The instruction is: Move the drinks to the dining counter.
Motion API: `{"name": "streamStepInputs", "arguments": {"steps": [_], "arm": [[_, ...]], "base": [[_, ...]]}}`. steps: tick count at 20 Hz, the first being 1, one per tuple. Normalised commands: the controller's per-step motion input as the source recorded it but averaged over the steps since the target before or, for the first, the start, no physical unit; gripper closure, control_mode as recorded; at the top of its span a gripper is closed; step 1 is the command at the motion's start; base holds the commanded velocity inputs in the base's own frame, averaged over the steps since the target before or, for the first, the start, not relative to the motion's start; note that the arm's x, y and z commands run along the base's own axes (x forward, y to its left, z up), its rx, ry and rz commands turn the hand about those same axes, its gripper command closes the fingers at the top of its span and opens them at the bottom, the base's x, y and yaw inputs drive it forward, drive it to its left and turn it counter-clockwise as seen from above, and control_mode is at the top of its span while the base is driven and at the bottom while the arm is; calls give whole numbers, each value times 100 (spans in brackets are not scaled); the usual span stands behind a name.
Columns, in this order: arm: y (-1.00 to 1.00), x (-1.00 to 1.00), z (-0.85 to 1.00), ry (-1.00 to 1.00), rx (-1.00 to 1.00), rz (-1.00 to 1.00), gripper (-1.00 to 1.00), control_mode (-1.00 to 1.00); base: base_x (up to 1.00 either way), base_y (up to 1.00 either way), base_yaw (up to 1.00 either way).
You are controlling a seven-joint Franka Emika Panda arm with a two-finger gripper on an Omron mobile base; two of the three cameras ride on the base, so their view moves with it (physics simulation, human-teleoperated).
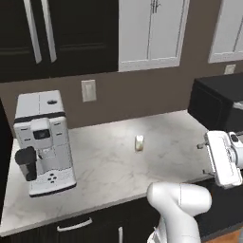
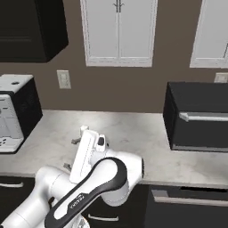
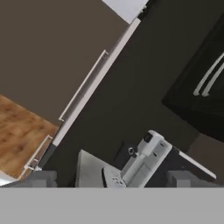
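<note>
Marbled worktop, coffee machine at left: one small whitish glass, upright, mid-counter. Gripper, jaws released and empty, stands right of it, aimed away.

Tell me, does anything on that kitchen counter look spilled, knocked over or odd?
Nothing stands out. The small whitish glass stands upright, alone on the marbled worktop; the coffee machine sits square at its left end. No spill shows.

A home kitchen: marbled worktop with a coffee machine at nine o'clock, white wall cabinets at twelve, microwave at three.
</note>
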Motion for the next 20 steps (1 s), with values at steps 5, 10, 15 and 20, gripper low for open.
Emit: {"name": "streamStepInputs", "arguments": {"steps": [5, 10, 15, 20], "arm": [[0, 0, 0, 0, 0, 0, -100, 100], [0, 0, 0, 0, 0, 0, -100, 100], [0, 0, 0, 0, 0, 0, -100, 100], [0, 0, 0, 0, 0, 0, -100, 100]], "base": [[0, 65, 74], [0, 45, 69], [0, -11, 15], [0, -29, 0]]}}
